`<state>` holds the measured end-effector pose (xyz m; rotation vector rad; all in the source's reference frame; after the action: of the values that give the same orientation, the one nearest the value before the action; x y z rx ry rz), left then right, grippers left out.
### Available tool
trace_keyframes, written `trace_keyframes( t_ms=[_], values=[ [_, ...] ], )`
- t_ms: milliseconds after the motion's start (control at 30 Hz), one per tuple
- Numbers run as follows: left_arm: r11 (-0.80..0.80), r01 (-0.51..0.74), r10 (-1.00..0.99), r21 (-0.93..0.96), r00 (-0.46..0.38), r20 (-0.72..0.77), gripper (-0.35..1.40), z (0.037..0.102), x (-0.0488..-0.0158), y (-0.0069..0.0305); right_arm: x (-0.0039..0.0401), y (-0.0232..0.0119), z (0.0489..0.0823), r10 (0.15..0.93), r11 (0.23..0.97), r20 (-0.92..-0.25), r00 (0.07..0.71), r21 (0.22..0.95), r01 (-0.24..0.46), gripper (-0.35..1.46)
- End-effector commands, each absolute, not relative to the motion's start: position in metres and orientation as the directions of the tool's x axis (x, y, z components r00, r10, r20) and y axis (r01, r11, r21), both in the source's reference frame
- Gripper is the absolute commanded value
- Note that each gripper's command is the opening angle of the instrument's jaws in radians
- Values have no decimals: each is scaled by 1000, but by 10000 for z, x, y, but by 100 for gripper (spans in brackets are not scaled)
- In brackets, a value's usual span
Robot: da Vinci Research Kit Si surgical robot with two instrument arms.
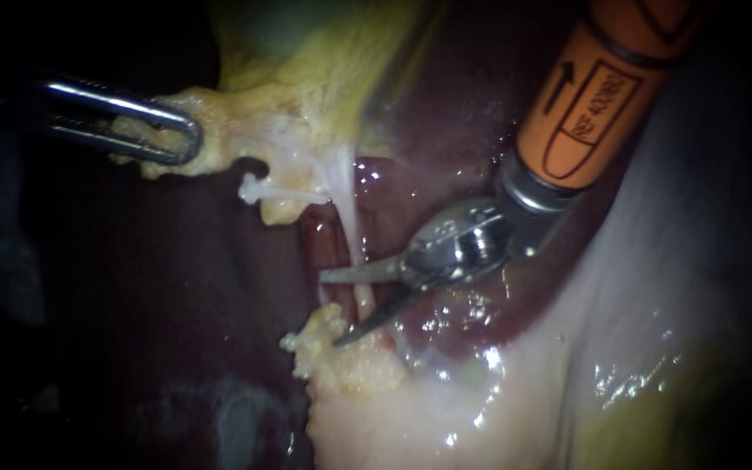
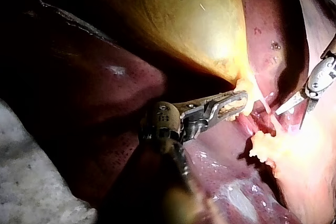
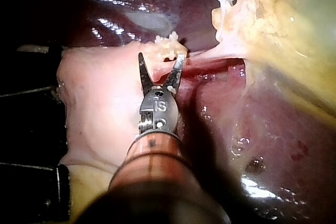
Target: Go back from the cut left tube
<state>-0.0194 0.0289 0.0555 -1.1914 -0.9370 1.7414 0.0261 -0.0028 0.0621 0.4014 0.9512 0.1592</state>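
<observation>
Dark red liver (image 1: pixel 454 139) backs the whole field. What I take for the cut left tube (image 1: pixel 252 188) shows against it as a short pale stump with a free end. The stump hangs from yellow tissue (image 1: pixel 219 130) at the neck of the gallbladder (image 2: pixel 173 19).

My left instrument (image 1: pixel 186 139) has its jaws closed on that yellow tissue, just beside the stump. By the taut look, it holds the neck lifted so that the stump stands clear of the liver and can be seen.

My right instrument (image 1: pixel 332 309) sits on the stump's far side, near it but not touching, its two blades parted with a plain gap between them. A pale strand (image 1: pixel 348 209) runs down beside the stump into that gap; whether either blade touches it I cannot tell.

Backing off seems to call for drawing the blades along their own shaft, away from the stump, so that no edge catches the strand.
</observation>
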Motion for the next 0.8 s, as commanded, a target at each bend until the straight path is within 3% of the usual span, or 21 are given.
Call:
trace_keyframes(
  t_ms=[33, 367, 800],
  values=[
    [-397, -208, 908, -894, -227, -351, -35, 555, -194, 288, 255, -25, 617, 310, 915, -760, 571, 401, 36, 143],
    [-397, -207, 908, -894, -228, -351, -35, 556, -193, 289, 205, 1, 590, 308, 930, -765, 566, 368, -9, 141],
    [-396, -209, 909, -894, -227, -349, -35, 568, -193, 290, 193, 5, 583, 309, 934, -762, 569, 354, -34, 143]
  ],
)
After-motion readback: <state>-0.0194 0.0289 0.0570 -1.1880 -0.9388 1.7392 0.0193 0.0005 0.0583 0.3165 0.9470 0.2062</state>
